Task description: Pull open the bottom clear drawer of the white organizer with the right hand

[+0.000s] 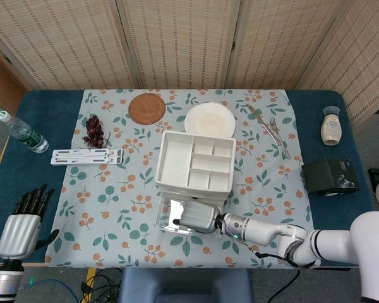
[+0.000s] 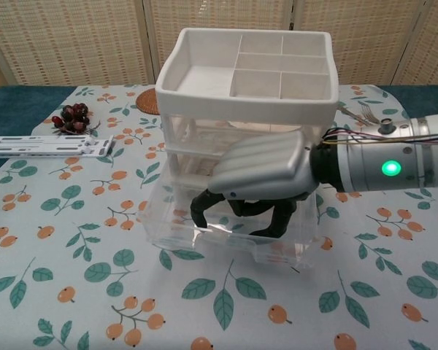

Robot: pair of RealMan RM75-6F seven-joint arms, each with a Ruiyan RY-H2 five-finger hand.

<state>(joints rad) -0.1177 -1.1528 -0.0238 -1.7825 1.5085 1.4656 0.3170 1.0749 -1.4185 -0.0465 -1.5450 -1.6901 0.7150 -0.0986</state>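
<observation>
The white organizer point(image 1: 194, 161) point(image 2: 244, 69) stands mid-table with an open divided tray on top and clear drawers beneath. Its bottom clear drawer point(image 1: 167, 218) point(image 2: 226, 237) is slid out toward the table's front edge. My right hand point(image 1: 199, 216) point(image 2: 266, 171) reaches in from the right; its dark fingers point(image 2: 201, 208) curl down into the drawer behind its front wall and grip it. My left hand point(image 1: 22, 227) hovers at the near left corner, far from the organizer, fingers apart and holding nothing.
Behind the organizer lie a white plate point(image 1: 209, 119) and a woven coaster point(image 1: 146, 108). Grapes point(image 1: 93, 130), a white strip point(image 1: 86, 156) and a bottle point(image 1: 22, 132) are on the left. Cutlery point(image 1: 270, 129), a jar point(image 1: 331, 125) and a black box point(image 1: 330, 175) are on the right.
</observation>
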